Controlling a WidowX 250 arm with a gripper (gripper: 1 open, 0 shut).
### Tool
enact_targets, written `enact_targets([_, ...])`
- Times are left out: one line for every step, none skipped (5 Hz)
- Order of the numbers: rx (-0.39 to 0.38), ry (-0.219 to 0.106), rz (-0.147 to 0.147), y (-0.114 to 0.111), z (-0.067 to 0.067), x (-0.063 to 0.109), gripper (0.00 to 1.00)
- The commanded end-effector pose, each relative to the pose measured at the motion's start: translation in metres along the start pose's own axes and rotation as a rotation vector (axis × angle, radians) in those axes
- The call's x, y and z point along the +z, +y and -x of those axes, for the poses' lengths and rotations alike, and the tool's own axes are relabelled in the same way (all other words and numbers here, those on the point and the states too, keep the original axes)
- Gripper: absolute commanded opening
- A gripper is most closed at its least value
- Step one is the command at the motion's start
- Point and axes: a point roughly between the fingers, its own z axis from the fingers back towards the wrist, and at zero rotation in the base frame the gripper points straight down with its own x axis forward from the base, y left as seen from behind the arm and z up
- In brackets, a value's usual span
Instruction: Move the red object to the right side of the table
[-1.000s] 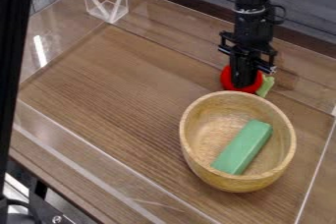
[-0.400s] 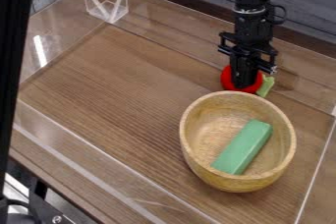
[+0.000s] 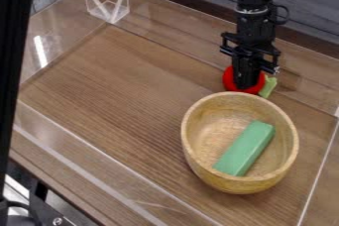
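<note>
Gripper [image 3: 252,72] points down, fingers pinching the red toy fruit [image 3: 239,79], which rests on the worktop [image 3: 119,81] directly beneath. Wooden bowl [image 3: 187,136] holding a green block [image 3: 247,149] sits just camera-side of the gripper. Grasp done and the fruit looks far right already, so probably only release is left.

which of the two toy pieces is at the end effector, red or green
The red object, on the table behind the bowl: the end effector is shut on it. The green block lies inside the bowl.
</note>
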Motion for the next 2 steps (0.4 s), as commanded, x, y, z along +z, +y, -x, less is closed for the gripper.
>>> enact_targets([0.003, -0.007, -0.006, -0.0034, -0.0067, -0.0149, 0.00])
enact_targets([0.010, -0.008, -0.005, -0.0032, -0.0066, -0.0146, 0.00])
